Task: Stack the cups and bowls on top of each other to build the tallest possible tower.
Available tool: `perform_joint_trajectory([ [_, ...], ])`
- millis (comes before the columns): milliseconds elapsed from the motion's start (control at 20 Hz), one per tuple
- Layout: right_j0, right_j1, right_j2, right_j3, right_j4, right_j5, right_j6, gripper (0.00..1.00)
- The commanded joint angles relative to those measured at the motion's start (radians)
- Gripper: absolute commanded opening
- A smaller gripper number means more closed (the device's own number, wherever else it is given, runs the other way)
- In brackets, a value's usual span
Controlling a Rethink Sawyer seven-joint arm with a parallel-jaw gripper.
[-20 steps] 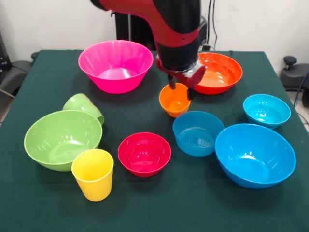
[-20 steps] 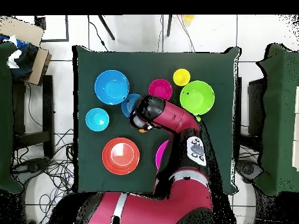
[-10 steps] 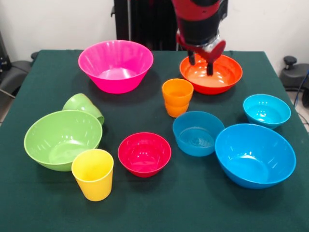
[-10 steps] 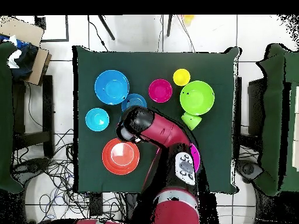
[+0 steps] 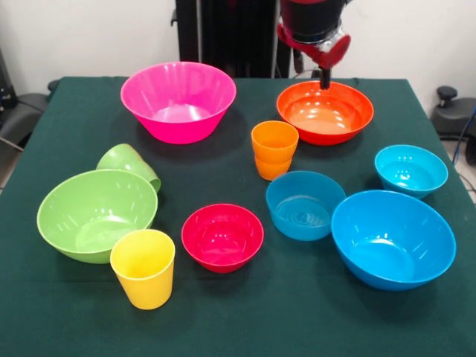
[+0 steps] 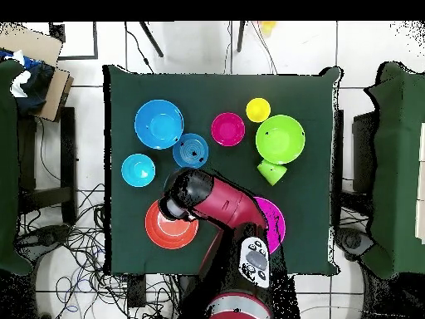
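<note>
Jaws of the red-and-black gripper [image 5: 321, 65] hang empty over the glossy orange plastic bowl's [image 5: 325, 112] far rim; they are spread wide. They were lower half a second ago. The orange plastic tumbler [image 5: 274, 149] stands upright on the green counter [image 5: 67, 312].

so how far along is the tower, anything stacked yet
Nothing is stacked. Every bowl sits alone on the table; the orange cup and yellow cup stand upright, the green cup lies tipped. The gripper hangs empty above the orange bowl. All the stacking remains.
</note>
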Motion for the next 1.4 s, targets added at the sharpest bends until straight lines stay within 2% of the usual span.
perform_joint_trajectory([
  [50,0.052,0.090,-0.115,-0.189,-0.186,-0.023,0.117,1.00],
  [200,0.017,0.138,-0.122,-0.251,-0.248,-0.124,0.035,1.00],
  [400,-0.019,0.162,-0.092,-0.268,-0.279,-0.170,0.017,1.00],
  [600,-0.024,0.183,-0.072,-0.285,-0.284,-0.174,0.034,1.00],
  [950,0.025,0.202,-0.078,-0.314,-0.263,-0.139,0.080,1.00],
  [1150,0.039,0.186,-0.075,-0.307,-0.255,-0.120,0.080,1.00],
  [1250,0.056,0.155,-0.077,-0.278,-0.253,-0.112,0.082,1.00],
  [1400,0.035,0.125,-0.079,-0.232,-0.261,-0.128,0.055,1.00],
])
